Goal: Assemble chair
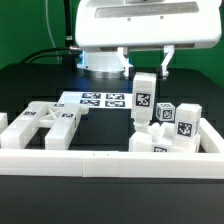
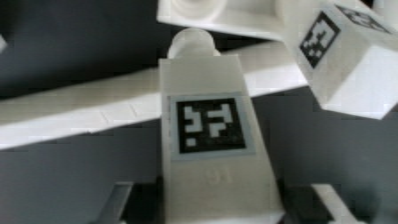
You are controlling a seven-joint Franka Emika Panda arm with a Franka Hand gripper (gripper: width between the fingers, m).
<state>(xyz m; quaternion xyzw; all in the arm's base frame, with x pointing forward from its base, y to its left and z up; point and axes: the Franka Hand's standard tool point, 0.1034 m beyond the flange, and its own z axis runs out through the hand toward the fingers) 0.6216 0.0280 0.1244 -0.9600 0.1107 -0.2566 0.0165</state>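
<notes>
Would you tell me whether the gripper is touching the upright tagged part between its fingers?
Yes. The gripper is closed on the upright part.

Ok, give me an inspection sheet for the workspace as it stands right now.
surface: black table, white border rail along its front.
job's things: chair leg upright; more chair parts in a left cluster and a right cluster, sides as in the exterior view.
clutter: nothing seen besides the marker board.
grippers: gripper closed on the chair leg.
cables: apparently a dark cable behind the table.
surroundings: green backdrop.
</notes>
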